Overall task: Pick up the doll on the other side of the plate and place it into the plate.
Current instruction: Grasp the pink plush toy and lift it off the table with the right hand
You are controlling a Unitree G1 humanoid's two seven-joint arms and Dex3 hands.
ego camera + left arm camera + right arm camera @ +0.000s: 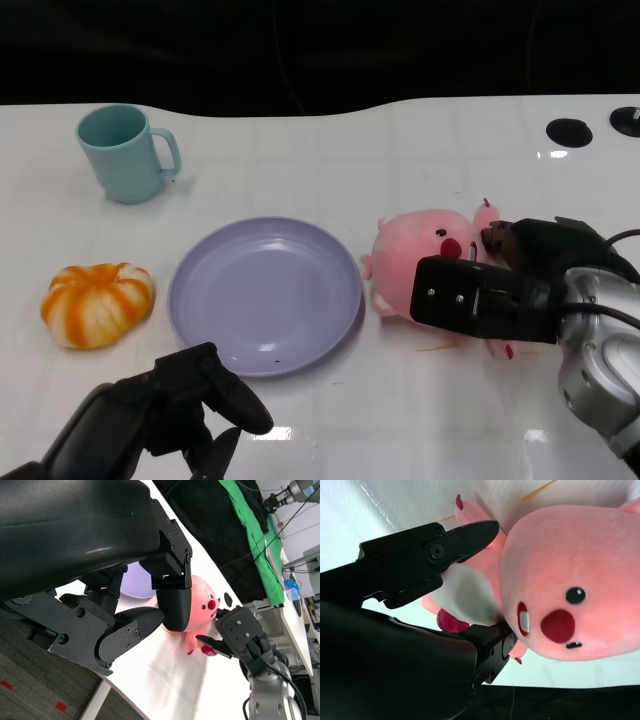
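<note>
Head view, left to right. An orange-and-white striped pumpkin toy (pixel 98 304) lay at the left edge of the white bench (pixel 400 150), with a teal mug (pixel 126 152) behind it, handle turned to the right. The left hand (pixel 195 400) hovered at the near edge, just in front of the plate – its fingers curled inward, holding nothing. The lavender plate (pixel 264 294) sat at centre, with nothing in it. Just beside its right rim lay the pink plush doll (pixel 425 255), on the bench, face turned up, the top of its head toward the plate. The right hand (pixel 500 280) was open around the doll's body from the right – one finger (pixel 465 535) lying across the doll's near side, the rest of the hand at its far side by the dark-pink foot. The right wrist view showed the doll's white belly between these fingers. Two dark round holes (pixel 569 131) marked the far right of the bench.
</note>
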